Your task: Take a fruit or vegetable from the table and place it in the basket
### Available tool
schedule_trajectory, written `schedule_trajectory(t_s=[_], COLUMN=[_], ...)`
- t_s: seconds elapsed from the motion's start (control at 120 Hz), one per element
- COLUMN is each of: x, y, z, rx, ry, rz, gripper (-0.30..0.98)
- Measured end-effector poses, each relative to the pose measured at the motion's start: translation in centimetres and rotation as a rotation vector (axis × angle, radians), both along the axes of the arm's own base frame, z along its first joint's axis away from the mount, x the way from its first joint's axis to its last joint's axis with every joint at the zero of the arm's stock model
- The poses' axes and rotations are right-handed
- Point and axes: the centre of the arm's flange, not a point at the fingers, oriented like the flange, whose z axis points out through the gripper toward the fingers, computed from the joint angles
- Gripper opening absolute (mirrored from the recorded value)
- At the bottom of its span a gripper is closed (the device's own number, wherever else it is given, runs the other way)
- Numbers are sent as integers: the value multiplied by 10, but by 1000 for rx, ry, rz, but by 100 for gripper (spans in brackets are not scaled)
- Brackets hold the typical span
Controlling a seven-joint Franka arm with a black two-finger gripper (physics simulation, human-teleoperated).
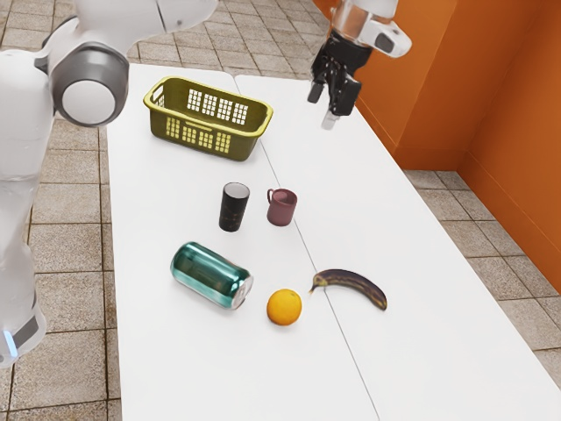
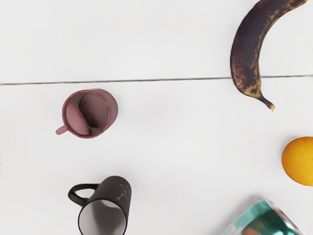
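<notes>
While our black two-finger pincer (image 1: 324, 107) hung high over the white table (image 1: 175, 368), its fingers stood apart with nothing between them. Two fruits answered the task: a curved, dark-skinned banana (image 2: 247, 51) and a round orange (image 2: 299, 160). Both lay on the tabletop, well below the pincer and off towards the exterior camera's side, the banana seeming slightly nearer to us. Its long axis ran across the table's thin dark seam (image 2: 146, 80), with the stem end aimed past the orange, so we judged that taking it would need our fingers turned to close across its narrow width; the orange, having no long axis, asked for no such turn. The yellow-green plastic basket (image 1: 249, 145) stood on another side of the pincer, towards the exterior view's left, so we reckoned on a lifted carry well above the dull-red mug (image 2: 90, 113).
</notes>
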Motion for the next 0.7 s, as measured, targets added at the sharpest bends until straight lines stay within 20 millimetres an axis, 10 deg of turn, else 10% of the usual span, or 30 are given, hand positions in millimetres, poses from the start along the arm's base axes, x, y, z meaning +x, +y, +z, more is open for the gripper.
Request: schedule_trajectory(t_s=[0.333,0.542,0.7], x=[17,33,44], y=[-44,-83,-95], z=[14,-70,-85], rx=[36,37,-29], ry=[-183,-121,-156], rz=[-83,-166,-177], gripper=[69,69,69])
